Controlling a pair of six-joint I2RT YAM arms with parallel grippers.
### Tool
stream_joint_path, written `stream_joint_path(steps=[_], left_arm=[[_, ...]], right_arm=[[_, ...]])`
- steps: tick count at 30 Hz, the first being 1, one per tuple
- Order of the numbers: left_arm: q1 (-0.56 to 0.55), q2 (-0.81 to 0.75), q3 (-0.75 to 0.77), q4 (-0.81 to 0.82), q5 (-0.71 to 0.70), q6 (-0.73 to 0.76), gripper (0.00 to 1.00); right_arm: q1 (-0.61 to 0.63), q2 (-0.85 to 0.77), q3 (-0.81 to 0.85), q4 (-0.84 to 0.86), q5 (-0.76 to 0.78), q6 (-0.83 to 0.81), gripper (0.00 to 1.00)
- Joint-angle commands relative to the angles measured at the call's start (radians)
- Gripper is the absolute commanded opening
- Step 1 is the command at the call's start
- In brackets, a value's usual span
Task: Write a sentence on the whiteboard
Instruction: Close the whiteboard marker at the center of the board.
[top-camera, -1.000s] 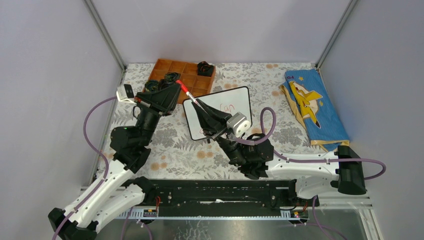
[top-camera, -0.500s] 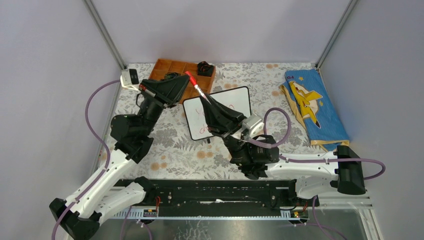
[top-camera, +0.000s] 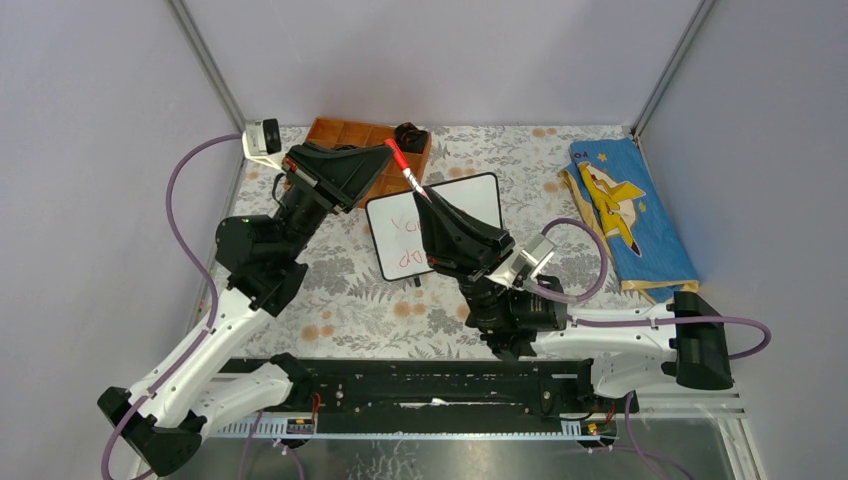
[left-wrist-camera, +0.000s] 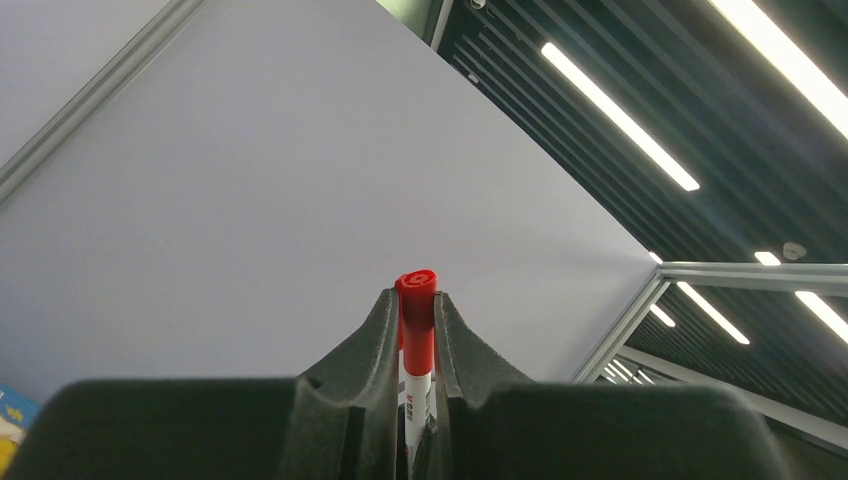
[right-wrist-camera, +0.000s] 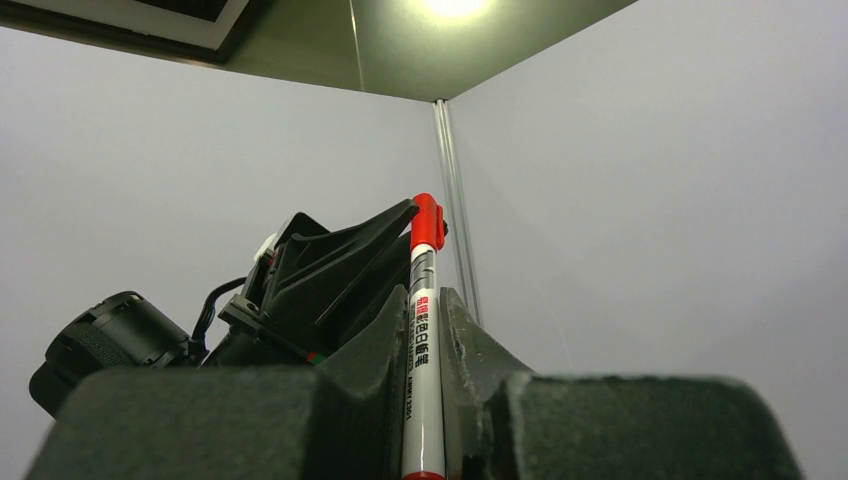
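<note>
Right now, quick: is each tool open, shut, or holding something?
Left tool: closed on the red cap of the marker.
Right tool: closed on the barrel of the same marker.

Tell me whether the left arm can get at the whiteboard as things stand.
Probably not yet. The left gripper is shut on the capped end of the red marker, and the right gripper grips its barrel, that arm hanging over the whiteboard. The left would have to let go first.
</note>
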Motion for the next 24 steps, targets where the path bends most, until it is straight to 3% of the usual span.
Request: stream_joint_path(steps=[1,24], left_arm=[[-0.021,-0.002,0.013,-0.008,0.094,0.019,0.12],[-0.026,-0.034,-0.008,-0.028,0.052,0.045,0.31]], right_arm=[[0.003,-0.026,0.000,0.084,-0.023,0.018,0.00],[0.003,-0.040,-0.001,0.055,-0.023,0.017,0.00]])
